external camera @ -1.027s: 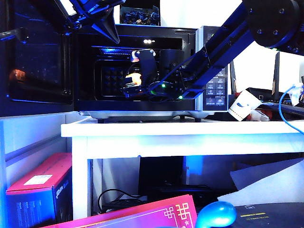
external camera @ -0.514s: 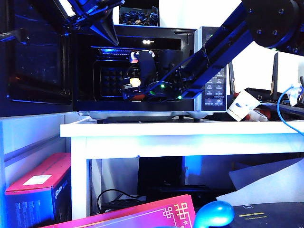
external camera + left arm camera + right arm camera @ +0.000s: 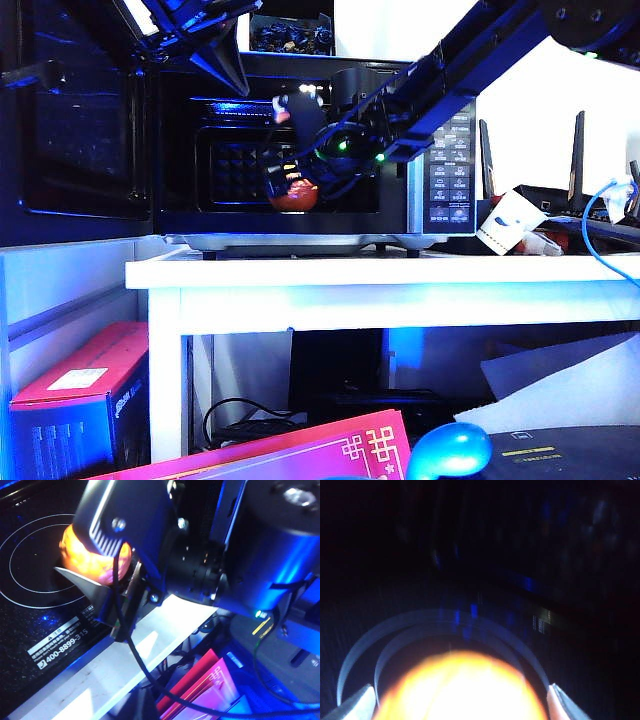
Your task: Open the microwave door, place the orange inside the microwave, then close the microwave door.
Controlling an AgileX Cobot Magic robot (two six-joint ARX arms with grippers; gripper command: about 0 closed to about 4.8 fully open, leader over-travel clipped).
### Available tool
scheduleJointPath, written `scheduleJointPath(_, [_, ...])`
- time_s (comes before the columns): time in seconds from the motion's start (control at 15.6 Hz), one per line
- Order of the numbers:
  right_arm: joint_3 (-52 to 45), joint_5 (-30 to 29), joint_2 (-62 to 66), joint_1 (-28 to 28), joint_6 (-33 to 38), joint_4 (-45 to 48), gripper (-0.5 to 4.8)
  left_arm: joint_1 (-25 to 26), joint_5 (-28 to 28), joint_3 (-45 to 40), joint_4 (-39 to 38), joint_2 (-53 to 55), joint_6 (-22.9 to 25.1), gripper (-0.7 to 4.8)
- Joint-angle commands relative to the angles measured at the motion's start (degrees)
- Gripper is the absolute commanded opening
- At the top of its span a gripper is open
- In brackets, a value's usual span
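Inside the boxy silver-grey microwave (image 3: 440, 140) on the white bench (image 3: 380, 280), the right pincer (image 3: 285, 175) hangs spread wide just above the small round orange fruit (image 3: 294, 197), which rests on the oven floor between the pale fingertips (image 3: 355, 705) without being gripped. The glossy black glass door (image 3: 75, 130) stands swung open, well off to the pincer's side. The left pincer's state cannot be told.

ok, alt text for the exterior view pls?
The right hand, open, hangs just above the orange resting inside the microwave, whose door stands open at the left. The left hand hovers near the microwave's top left corner.
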Motion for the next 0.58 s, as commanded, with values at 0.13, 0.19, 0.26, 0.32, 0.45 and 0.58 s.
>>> scheduleJointPath(0.13, [0.2, 0.7, -2.4, 0.6, -0.7, -7.3, 4.79, 0.0, -0.1, 0.0, 0.7, -0.3, -0.3, -0.04])
scheduleJointPath(0.19, [0.2, 1.1, -2.9, 0.7, -1.1, -9.6, 4.79, 0.0, -0.1, 0.0, 0.6, -0.3, -0.3, -0.04])
scheduleJointPath(0.26, [0.2, 1.4, -3.4, 0.9, -1.4, -12.0, 4.79, 0.0, -0.1, 0.0, 0.6, -0.3, -0.3, -0.04])
scheduleJointPath(0.32, [0.2, 1.6, -3.8, 1.0, -2.4, -14.2, 4.79, 0.0, -0.1, 0.0, 0.6, -0.3, -0.3, -0.04])
scheduleJointPath(0.45, [0.2, 3.1, -4.8, 1.0, -3.7, -18.1, 4.79, 0.0, -0.1, 0.0, 0.6, -0.3, -0.3, -0.04])
scheduleJointPath(0.58, [0.2, 4.0, -5.8, 1.0, -5.4, -21.0, 4.79, 0.0, -0.1, 0.0, 0.7, -0.3, -0.6, -0.04])
